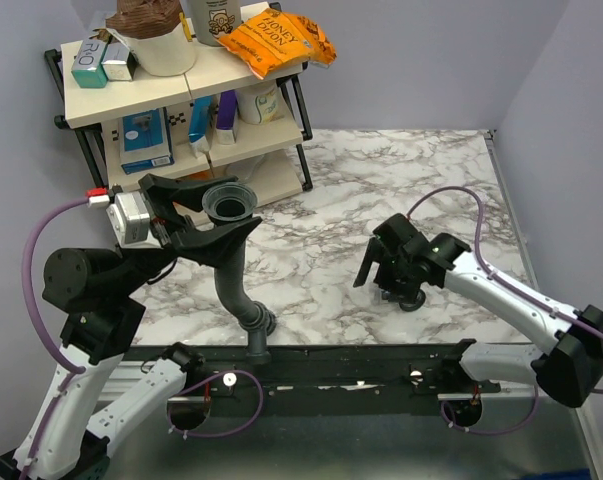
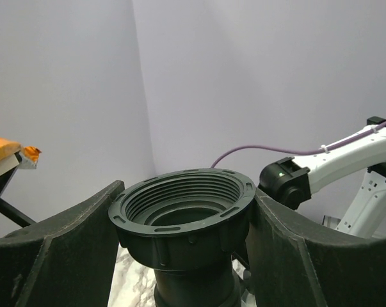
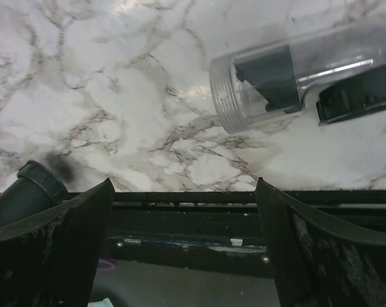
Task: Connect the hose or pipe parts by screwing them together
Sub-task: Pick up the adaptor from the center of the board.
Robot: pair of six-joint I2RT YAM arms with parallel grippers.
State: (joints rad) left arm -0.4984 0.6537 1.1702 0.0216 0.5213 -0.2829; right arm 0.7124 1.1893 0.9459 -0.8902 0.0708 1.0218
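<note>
The left hand (image 2: 186, 208) grips the pipe fitting (image 1: 233, 275) upright — mouth (image 2: 180, 220) up

Holds on the marbled table (image 1: 381, 180) a shelf rack (image 1: 213, 62) at the far left corner and, near the front edge, a clear tube (image 3: 276, 83) on its side, black ring (image 3: 356, 99) alongside.

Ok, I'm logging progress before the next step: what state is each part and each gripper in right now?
pipe fitting: upright, threaded mouth up, nothing screwed on.
left gripper: jaws shut on the pipe fitting.
right gripper: jaws open, empty, above the table.
clear tube: lying on its side on the table, unjoined.
black ring nut: beside the clear tube; attached or loose, cannot tell.
</note>
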